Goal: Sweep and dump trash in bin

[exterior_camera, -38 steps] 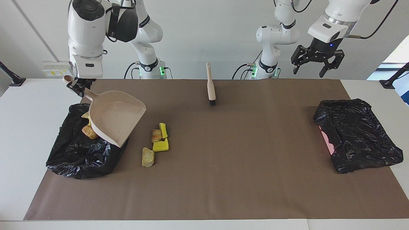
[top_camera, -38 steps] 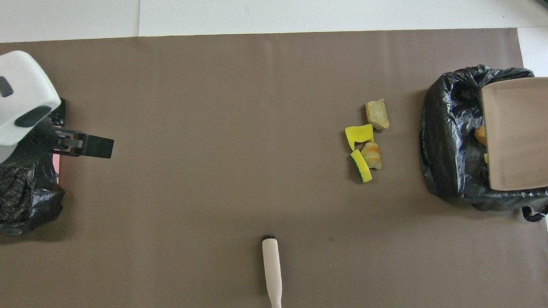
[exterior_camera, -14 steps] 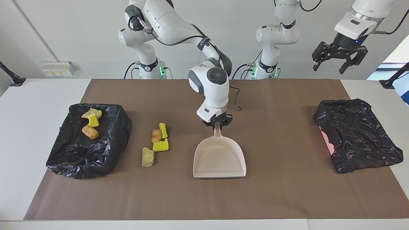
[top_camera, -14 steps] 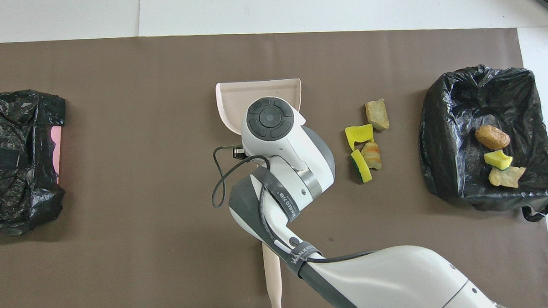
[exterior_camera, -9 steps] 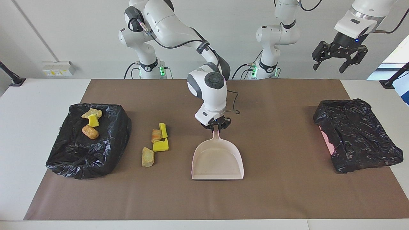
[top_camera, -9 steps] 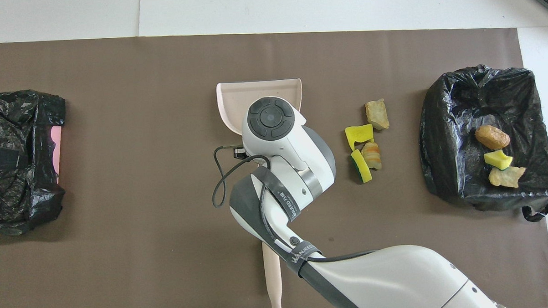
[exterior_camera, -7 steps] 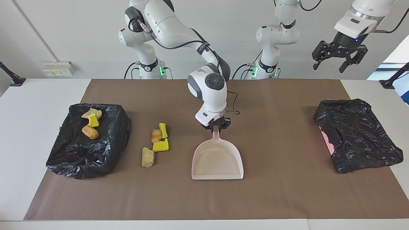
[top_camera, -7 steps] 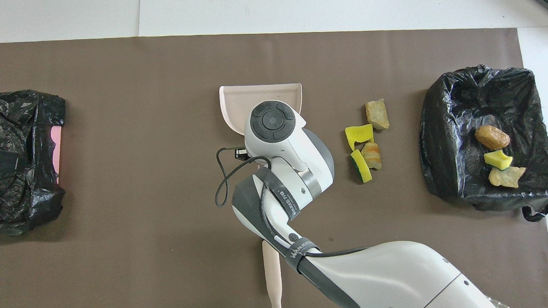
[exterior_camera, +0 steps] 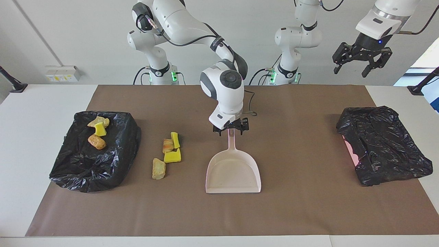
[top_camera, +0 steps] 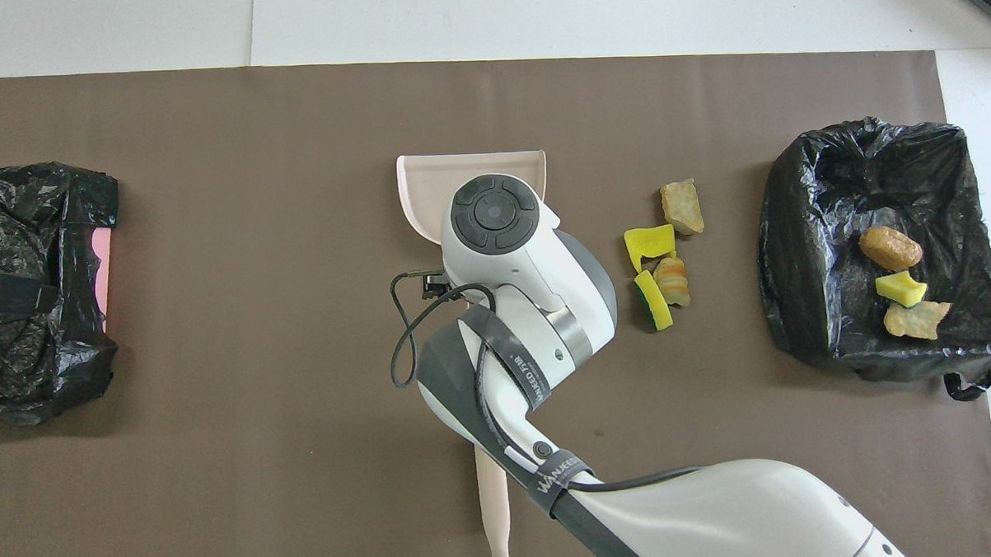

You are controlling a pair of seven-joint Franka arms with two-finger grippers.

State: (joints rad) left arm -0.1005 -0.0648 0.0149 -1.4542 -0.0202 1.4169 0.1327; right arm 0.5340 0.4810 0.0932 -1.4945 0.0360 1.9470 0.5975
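Note:
The beige dustpan [exterior_camera: 233,171] lies flat on the brown mat, its handle [exterior_camera: 232,142] pointing toward the robots. My right gripper [exterior_camera: 230,129] stands open just over the handle's tip, a finger on each side, not gripping. In the overhead view that arm's wrist covers the gripper and most of the dustpan [top_camera: 426,178]. Several trash scraps [exterior_camera: 168,151] [top_camera: 663,252] lie on the mat between dustpan and bin. The black-bagged bin [exterior_camera: 113,161] [top_camera: 809,300] holds three scraps [exterior_camera: 97,132]. My left gripper [exterior_camera: 359,63] waits open, raised high at the left arm's end.
The brush's beige handle [top_camera: 493,509] shows under the right arm, nearer to the robots than the dustpan; the facing view hides it. A second black-bagged container [exterior_camera: 380,144] [top_camera: 34,286] with a pink edge sits at the left arm's end of the mat.
My right gripper has opened and let go of the dustpan's handle, then lifted a little. The dustpan has been moved from over the bin and set flat on the mat. The left gripper has moved a little sideways.

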